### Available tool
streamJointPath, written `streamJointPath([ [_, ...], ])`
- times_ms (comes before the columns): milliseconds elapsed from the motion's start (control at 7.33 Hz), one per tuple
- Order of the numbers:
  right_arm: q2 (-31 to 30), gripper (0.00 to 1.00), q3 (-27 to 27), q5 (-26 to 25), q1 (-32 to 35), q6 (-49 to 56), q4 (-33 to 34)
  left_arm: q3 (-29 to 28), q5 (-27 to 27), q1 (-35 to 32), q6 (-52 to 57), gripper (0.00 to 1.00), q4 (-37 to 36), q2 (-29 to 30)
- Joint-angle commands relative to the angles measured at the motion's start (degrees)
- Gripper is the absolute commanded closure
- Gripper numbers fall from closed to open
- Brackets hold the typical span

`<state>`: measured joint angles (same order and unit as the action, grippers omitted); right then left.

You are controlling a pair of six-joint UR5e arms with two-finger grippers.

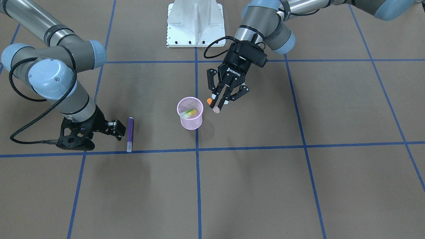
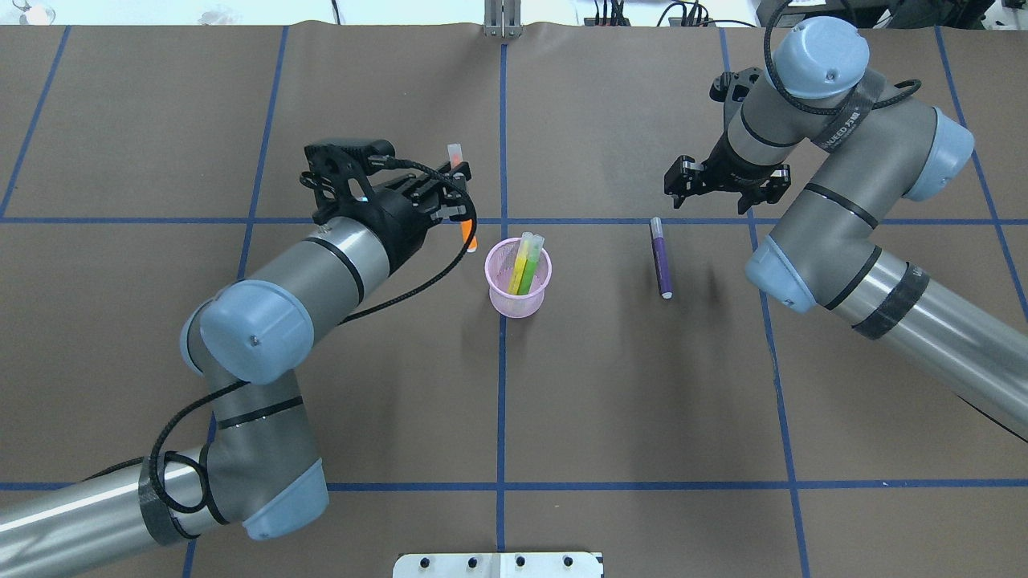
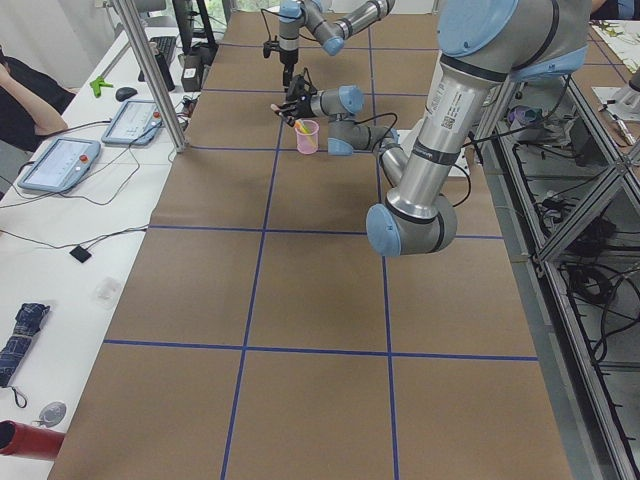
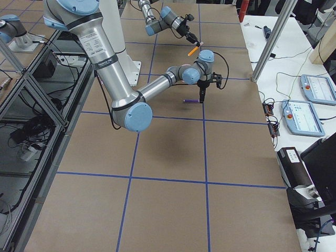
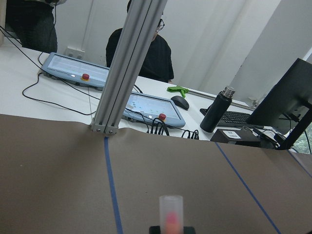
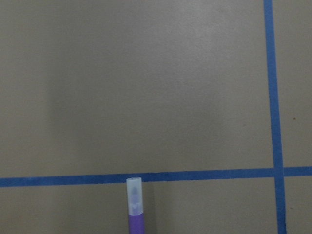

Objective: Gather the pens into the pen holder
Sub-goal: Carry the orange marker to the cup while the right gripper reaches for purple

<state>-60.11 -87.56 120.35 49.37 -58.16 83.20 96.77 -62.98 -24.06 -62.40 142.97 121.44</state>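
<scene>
I am working over the brown table (image 2: 241, 120), where the pink wire holder (image 2: 518, 303) is standing upright near the middle. It is carrying a green pen (image 2: 530, 274) and what looks like a yellow one beside it, their caps poking above the rim. Seen from overhead, the purple pen (image 2: 662, 261) is lying flat on the table at the holder's 3 o'clock, well apart from it. I am holding the orange pen (image 2: 467, 234) in the air at its 10 o'clock. I am judging these pens to be light, stiff and smooth, likely to roll or swivel, so I am favouring a grip across the middle of the barrel rather than on the slick cap. My left gripper (image 2: 459, 197) is pinching the orange pen mid-barrel, with the pen tilted and its cap end pointing away from me. My right gripper (image 2: 719, 193) is hovering with its jaws spread and nothing between them, at the purple pen's 1 o'clock, just past its cap end.
</scene>
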Motion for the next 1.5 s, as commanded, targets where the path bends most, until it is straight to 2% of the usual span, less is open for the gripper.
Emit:
streamJointPath([
  [0,2.3,0.02,3.6,2.6,0.2,-0.8,0.1,-0.9,1.7,2.6,0.2,1.0,-0.2,1.0],
  [409,4.1,0.01,6.4,2.7,-0.1,-1.0,0.1,-6.5,1.8,2.6,0.4,1.0,-0.2,5.5],
  [1364,3.6,0.01,6.8,2.6,-1.5,1.0,-3.0,-10.0,1.6,3.2,0.3,1.0,0.0,5.7],
])
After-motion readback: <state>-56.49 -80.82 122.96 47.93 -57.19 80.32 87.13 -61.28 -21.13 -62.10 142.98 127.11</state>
